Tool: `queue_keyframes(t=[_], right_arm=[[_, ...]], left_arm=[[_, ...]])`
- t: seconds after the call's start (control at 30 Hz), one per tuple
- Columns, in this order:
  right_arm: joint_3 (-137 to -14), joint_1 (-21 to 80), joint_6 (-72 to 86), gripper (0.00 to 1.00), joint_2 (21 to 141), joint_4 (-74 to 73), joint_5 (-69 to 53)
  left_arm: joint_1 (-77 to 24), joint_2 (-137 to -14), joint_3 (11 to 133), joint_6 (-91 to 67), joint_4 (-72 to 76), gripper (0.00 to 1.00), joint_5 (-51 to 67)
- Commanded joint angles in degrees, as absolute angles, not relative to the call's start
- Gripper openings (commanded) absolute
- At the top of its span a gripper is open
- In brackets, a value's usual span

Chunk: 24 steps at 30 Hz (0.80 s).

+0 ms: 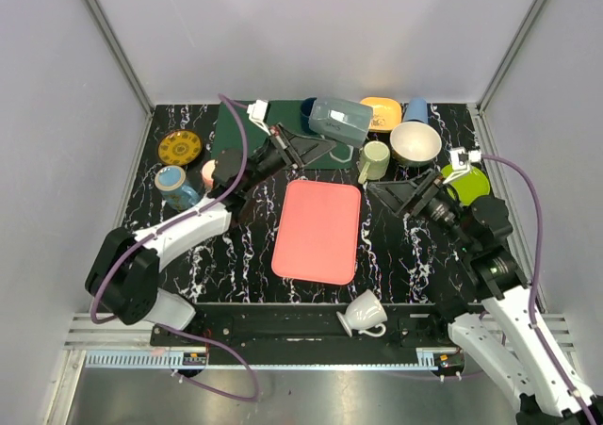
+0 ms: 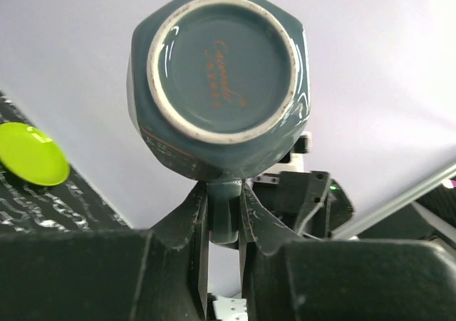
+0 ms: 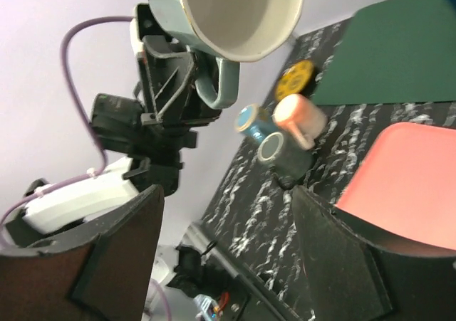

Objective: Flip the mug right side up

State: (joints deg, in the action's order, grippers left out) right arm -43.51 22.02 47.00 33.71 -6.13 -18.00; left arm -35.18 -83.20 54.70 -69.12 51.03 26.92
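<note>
A grey-blue mug point(image 1: 341, 121) with a white inside hangs in the air over the back of the table. My left gripper point(image 1: 303, 148) is shut on its handle. In the left wrist view the mug's base point(image 2: 221, 68) faces the camera, and the handle point(image 2: 225, 218) is pinched between the fingers. In the right wrist view the mug point(image 3: 228, 11) is at the top with its open mouth turned towards that camera, so it lies on its side. My right gripper point(image 1: 403, 195) is open and empty, to the right of the pink tray and apart from the mug; it also shows in its own wrist view point(image 3: 228, 253).
A pink tray point(image 1: 318, 230) lies mid-table. A white mug point(image 1: 363, 314) lies tipped at the near edge. A green mug point(image 1: 374, 160), beige bowl point(image 1: 415, 143), orange bowl point(image 1: 382, 112), blue cup point(image 1: 415, 110) and lime dish point(image 1: 468, 182) stand back right. A yellow plate point(image 1: 180, 147) and cups point(image 1: 176, 187) stand left.
</note>
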Motion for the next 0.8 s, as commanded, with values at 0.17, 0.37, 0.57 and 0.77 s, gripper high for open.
queue_keyframes(t=[0.17,0.37,0.57,0.77], right_arm=[[-45.17,22.32,53.35,0.74,45.34,14.85,-35.15],[-48.86,22.33,53.43,0.68,51.32,17.75,-38.58],[-50.10,22.33,53.88,0.73,51.51,20.48,-41.31],[-51.59,22.41,50.90,0.76,52.47,16.45,-43.77]], left_arm=[[-37.00,-73.04,51.68,-77.18,65.67,0.00,29.09],[-38.76,-71.02,51.59,-73.22,60.21,0.00,30.15],[-38.76,-69.08,51.50,-66.80,51.07,0.00,28.39],[-38.76,-68.99,51.24,-64.60,48.78,0.00,24.79]])
